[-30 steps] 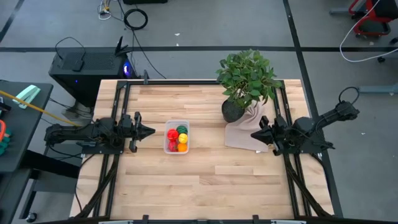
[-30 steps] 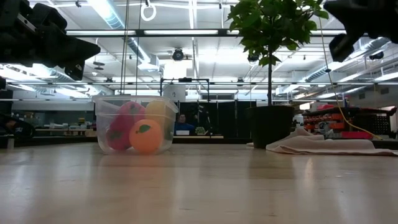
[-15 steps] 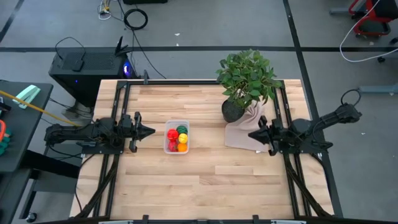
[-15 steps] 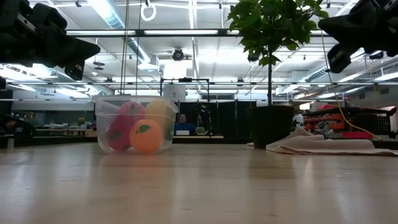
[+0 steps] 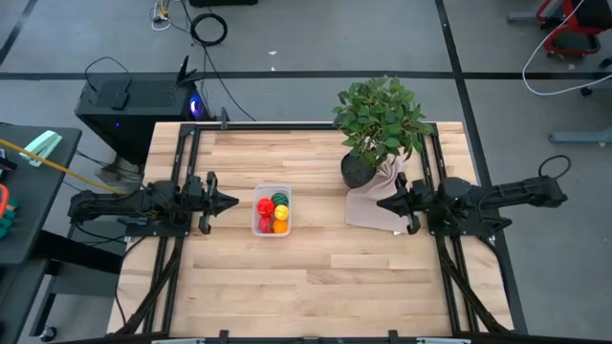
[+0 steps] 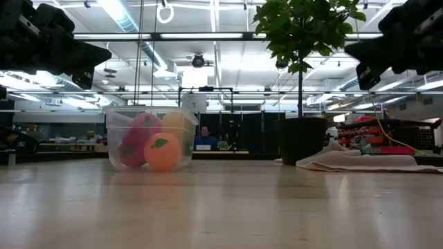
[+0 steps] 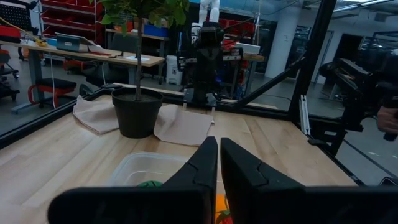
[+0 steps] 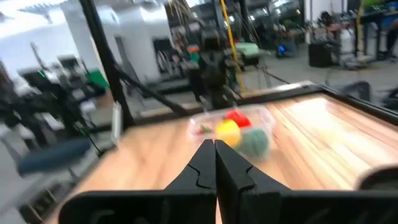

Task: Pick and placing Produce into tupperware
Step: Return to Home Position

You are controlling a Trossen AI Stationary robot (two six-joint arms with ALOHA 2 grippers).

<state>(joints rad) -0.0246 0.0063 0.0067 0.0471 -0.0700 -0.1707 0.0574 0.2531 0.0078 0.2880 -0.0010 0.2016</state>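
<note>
The clear tupperware [image 5: 272, 210] stands by its base on the wooden table, left of centre, holding red, green, yellow and orange produce [image 6: 162, 151]. It also shows in the right wrist view [image 8: 233, 129] and as a rim in the left wrist view [image 7: 149, 167]. My left gripper [image 5: 233, 202] hovers shut just left of the tupperware, above table height [image 6: 104, 54]. My right gripper [image 5: 382, 203] is shut and raised over the beige cloth [image 5: 371, 207], pointing toward the tupperware.
A potted plant [image 5: 379, 124] in a black pot [image 6: 302, 140] stands on the beige cloth near the table's far right. Black rails [image 5: 177, 172] run along the left and right table edges. Bare wood lies between the tupperware and the cloth and along the near side.
My right gripper has moved toward the table's left, out over the beige cloth toward the tupperware, and its arm has stretched out. The left arm, the tupperware and the produce have stayed put.
</note>
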